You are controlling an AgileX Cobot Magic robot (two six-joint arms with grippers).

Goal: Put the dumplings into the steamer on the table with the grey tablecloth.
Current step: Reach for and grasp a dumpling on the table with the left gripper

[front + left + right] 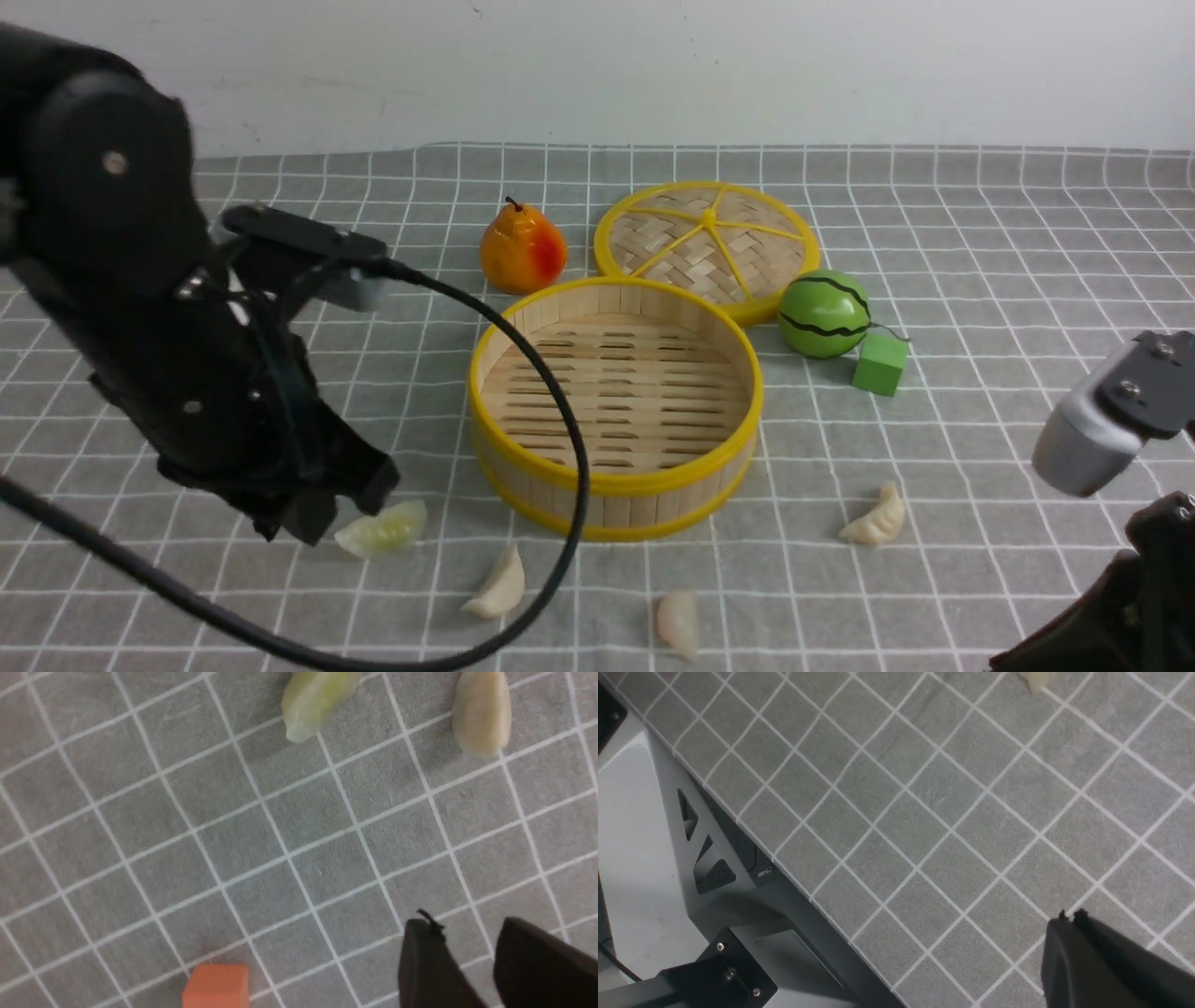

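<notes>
The round bamboo steamer [611, 485] stands empty mid-table on the grey tablecloth [934, 233]. Several dumplings lie on the cloth in front of it: a pale green one [383, 530], a whitish one [499, 586], another [679, 623] and one to the right [878, 518]. My left gripper [341, 513] hangs well above the cloth, just left of the green dumpling. In the left wrist view this gripper [462, 924] is open with only cloth between its fingers; the green dumpling [317, 700] and a whitish dumpling [481, 714] lie ahead. My right gripper [1070, 915] is shut and empty over cloth.
The woven lid [707, 245], a pear [522, 250], a toy watermelon [825, 314] and a green cube [880, 364] sit behind or to the right of the steamer. An orange block [216, 984] lies near my left gripper. The table's edge and the robot frame [714, 872] show beside the right gripper.
</notes>
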